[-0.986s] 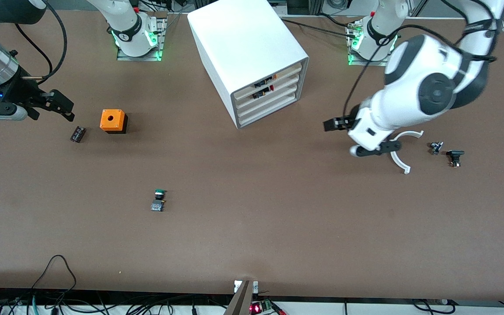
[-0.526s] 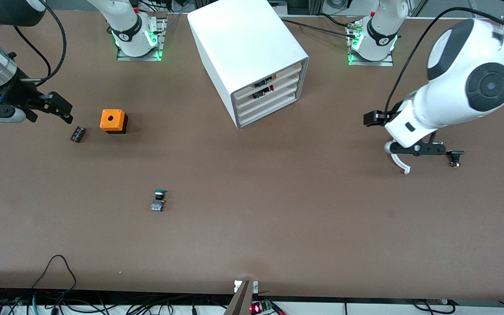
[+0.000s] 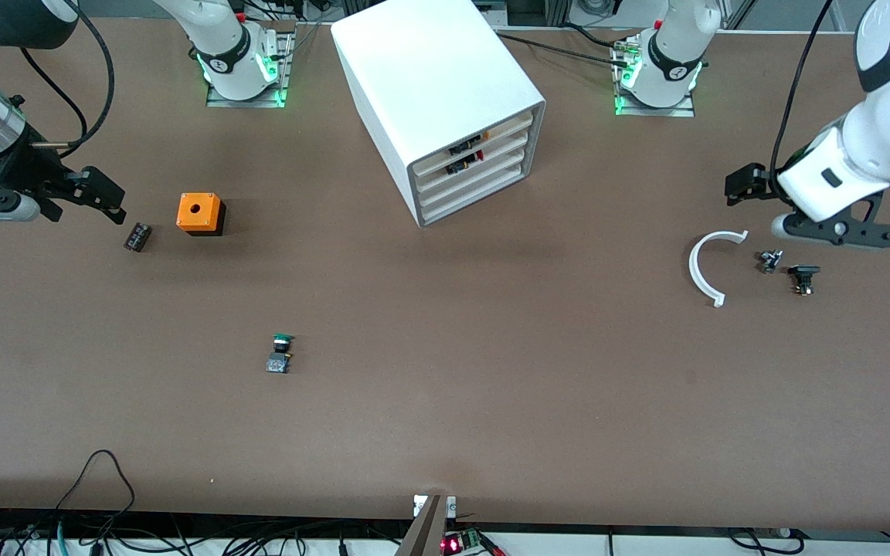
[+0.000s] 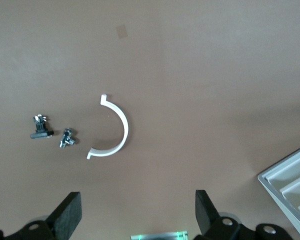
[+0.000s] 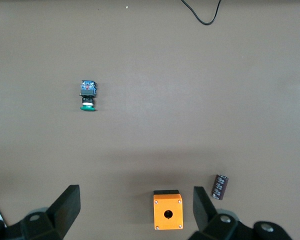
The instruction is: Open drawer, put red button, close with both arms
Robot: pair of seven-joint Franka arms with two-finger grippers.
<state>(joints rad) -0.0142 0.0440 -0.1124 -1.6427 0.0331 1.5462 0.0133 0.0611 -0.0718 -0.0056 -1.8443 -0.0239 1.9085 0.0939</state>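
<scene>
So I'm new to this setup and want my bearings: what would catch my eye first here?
The big white cabinet stands midway between the arm bases, all four drawers shut. The orange box sits toward the right arm's end, a green-capped button nearer the camera. Both pincers are open, the right pincer beside a small dark cylinder, the left pincer above a white curved piece.

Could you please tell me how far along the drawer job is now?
It looks essentially done. All four drawers of the cabinet sit shut, and something red, likely the red button, shows at the second drawer's front. Nothing is in hand: the left end effector and right end effector hang open and empty above the table's ends. Nothing obvious remains.
</scene>
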